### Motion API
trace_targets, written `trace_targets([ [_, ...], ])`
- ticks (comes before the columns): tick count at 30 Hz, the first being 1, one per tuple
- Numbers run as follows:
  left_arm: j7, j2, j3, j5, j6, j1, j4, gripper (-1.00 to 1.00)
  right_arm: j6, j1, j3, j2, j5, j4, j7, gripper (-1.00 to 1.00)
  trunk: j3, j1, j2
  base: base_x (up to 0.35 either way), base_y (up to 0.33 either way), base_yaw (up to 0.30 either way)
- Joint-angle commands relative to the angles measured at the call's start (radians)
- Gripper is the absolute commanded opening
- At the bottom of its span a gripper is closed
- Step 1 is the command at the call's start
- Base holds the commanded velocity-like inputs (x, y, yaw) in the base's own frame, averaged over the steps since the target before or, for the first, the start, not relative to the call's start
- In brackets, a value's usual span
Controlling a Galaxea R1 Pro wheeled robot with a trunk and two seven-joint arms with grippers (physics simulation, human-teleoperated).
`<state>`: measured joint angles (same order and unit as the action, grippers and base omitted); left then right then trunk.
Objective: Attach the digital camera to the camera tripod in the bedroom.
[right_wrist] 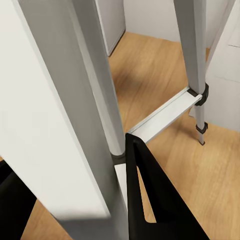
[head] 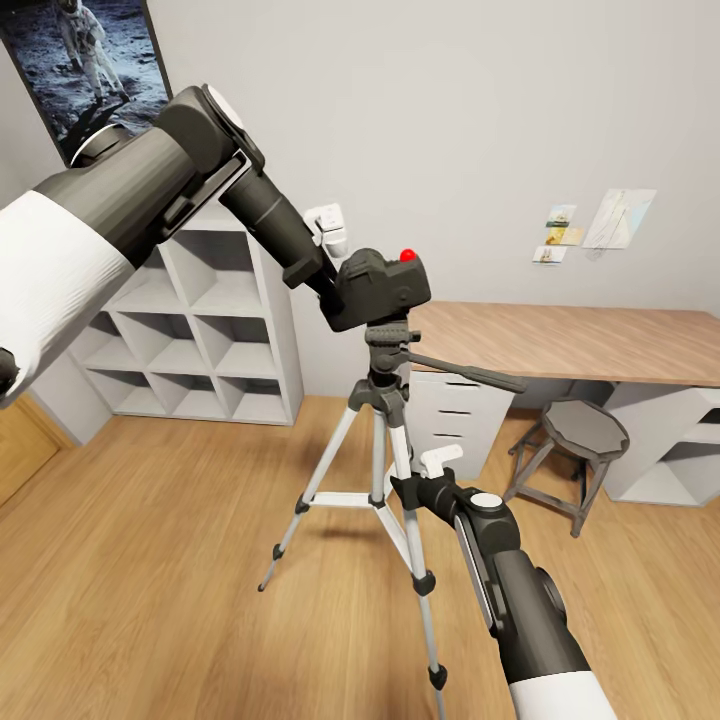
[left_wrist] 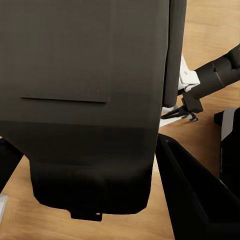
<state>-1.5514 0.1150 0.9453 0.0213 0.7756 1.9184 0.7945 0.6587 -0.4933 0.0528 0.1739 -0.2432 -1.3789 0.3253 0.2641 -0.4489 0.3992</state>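
Inspection of the mounting step. The digital camera (head: 385, 285) sits at the top of the camera tripod (head: 385, 470), directly over the dark grey pan head (head: 388, 345), with its red button (head: 408, 254) uppermost. From the head view the camera base appears to meet the head plate; whether it is fully seated cannot be told.

The left gripper (head: 335, 285) holds the camera from the left; in the left wrist view the black body (left_wrist: 90, 100) lies between dark fingers (left_wrist: 195, 195), which close on it.

The right gripper (head: 425, 480) is at the tripod's near right leg (right_wrist: 100, 100), below the head. Two black fingers (right_wrist: 150, 205) stand either side of the leg, apparently clamped on it, bracing the stand.

Judgement: the camera is at or very near placement. To finish well, keep the base level and centred on the plate, press straight down rather than sideways, and maintain the brace on the leg so the light tripod does not tip toward the desk (head: 600, 345) or stool (head: 585, 430). Release only once the camera rests without tilt.
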Motion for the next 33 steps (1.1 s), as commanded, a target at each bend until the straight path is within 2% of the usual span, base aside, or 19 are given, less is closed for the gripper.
trace_targets([
  [1,-0.005,0.0,0.006,0.002,0.007,0.001,0.001,-1.0,0.012,-0.001,-0.002,0.001,-0.091,0.007,0.006,-1.0,0.003,-0.001,0.001,0.0,0.0,0.0],
  [5,0.004,0.0,0.003,0.001,0.007,0.001,-0.002,-1.0,0.012,-0.001,-0.002,0.001,-0.091,0.007,0.006,-1.0,0.003,-0.001,0.001,0.0,0.0,0.0],
  [9,0.045,0.0,0.0,-0.001,0.006,0.001,-0.002,-1.0,0.012,-0.001,-0.002,0.001,-0.091,0.007,0.006,-1.0,0.003,-0.001,0.001,0.0,0.0,0.0],
  [14,0.065,-0.001,-0.001,-0.003,0.004,0.001,-0.001,-1.0,0.012,-0.001,-0.002,0.001,-0.091,0.007,0.006,-1.0,0.003,-0.001,0.001,0.0,0.0,0.0],
  [33,0.068,-0.007,-0.003,-0.007,0.002,0.001,-0.001,-1.0,0.012,-0.001,-0.002,0.001,-0.091,0.007,0.006,-1.0,0.003,-0.001,0.001,0.0,0.0,0.0],
])
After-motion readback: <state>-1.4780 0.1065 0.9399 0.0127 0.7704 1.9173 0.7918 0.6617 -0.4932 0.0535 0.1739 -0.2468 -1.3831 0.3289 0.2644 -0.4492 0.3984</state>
